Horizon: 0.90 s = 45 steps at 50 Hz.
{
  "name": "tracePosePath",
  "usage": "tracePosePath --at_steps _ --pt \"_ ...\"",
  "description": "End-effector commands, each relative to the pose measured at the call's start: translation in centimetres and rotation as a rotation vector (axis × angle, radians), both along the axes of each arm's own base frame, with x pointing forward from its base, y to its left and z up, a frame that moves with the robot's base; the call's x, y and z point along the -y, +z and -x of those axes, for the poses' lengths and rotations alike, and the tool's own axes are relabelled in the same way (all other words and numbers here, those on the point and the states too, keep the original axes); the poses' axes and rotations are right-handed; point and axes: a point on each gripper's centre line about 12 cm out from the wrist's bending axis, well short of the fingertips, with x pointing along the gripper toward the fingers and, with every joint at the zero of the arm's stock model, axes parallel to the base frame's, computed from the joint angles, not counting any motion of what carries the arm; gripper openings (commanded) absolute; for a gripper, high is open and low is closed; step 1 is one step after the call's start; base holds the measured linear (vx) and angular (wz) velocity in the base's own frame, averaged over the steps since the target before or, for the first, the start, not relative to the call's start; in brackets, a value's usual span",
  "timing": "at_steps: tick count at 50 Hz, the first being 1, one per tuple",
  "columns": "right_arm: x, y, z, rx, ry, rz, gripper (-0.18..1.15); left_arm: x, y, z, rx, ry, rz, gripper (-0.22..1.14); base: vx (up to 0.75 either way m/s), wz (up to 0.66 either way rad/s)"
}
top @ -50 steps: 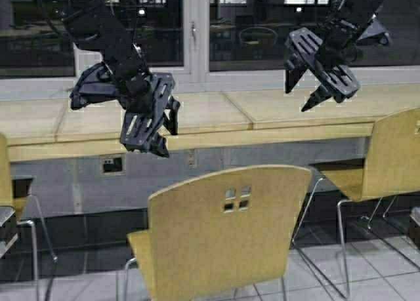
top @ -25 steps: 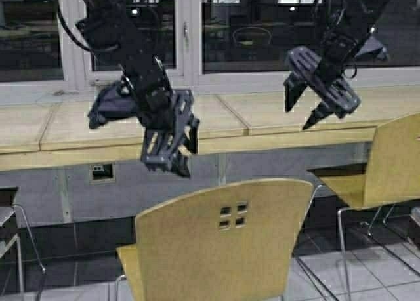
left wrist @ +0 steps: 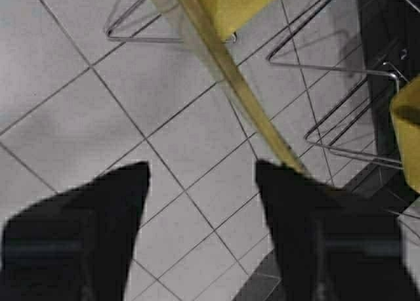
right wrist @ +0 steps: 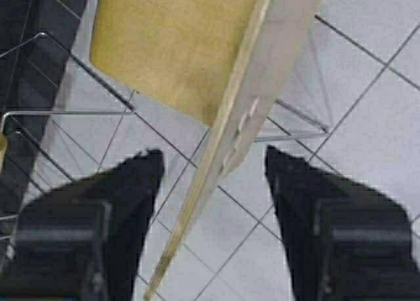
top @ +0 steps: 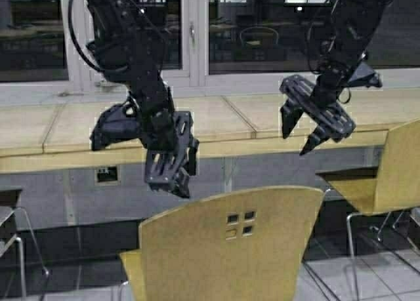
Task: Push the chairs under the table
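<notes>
Left gripper (top: 172,173) poised just above the curved back of the near chair (top: 226,245), jaws apart, nothing between them; the same chair edge shown between the open fingers (left wrist: 85,229) in the left wrist view. Right gripper (top: 314,120) raised in front of the table (top: 223,127), jaws likewise apart, apparently straddling the chair back from above, contact not discernible. Near chair pulled out from the table; second chair (top: 384,176) at right, seat partly under the top.

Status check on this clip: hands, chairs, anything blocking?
Left hand open, above tan-yellow plywood chair back. Right hand open, higher, in front of the pale beige counter table. Chair not yet under; nothing visible blocking.
</notes>
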Motion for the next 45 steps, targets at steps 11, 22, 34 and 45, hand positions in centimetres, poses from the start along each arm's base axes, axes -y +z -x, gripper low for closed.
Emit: tracePosePath --at_steps 11,22,34,45 --pt "-0.7 -1.7 -3.3 0.025 -0.011 -0.011 0.86 1.3 -1.1 -2.6 0.032 0.025 0.02 0.87 0.02 0.01" --pt "-1.1 -4.3 -4.2 -0.007 -0.005 -0.01 0.86 0.9 -2.8 -3.5 0.02 0.046 0.009 0.87 0.01 0.01" --pt "-1.2 -7.0 -4.9 -0.035 -0.007 -0.005 0.86 0.0 -4.7 -4.5 0.003 0.074 -0.006 0.87 0.02 0.01" --pt "-1.3 -8.4 -4.9 -0.058 -0.006 -0.005 0.86 0.2 -6.2 -5.3 0.002 0.081 -0.008 0.87 0.02 0.02"
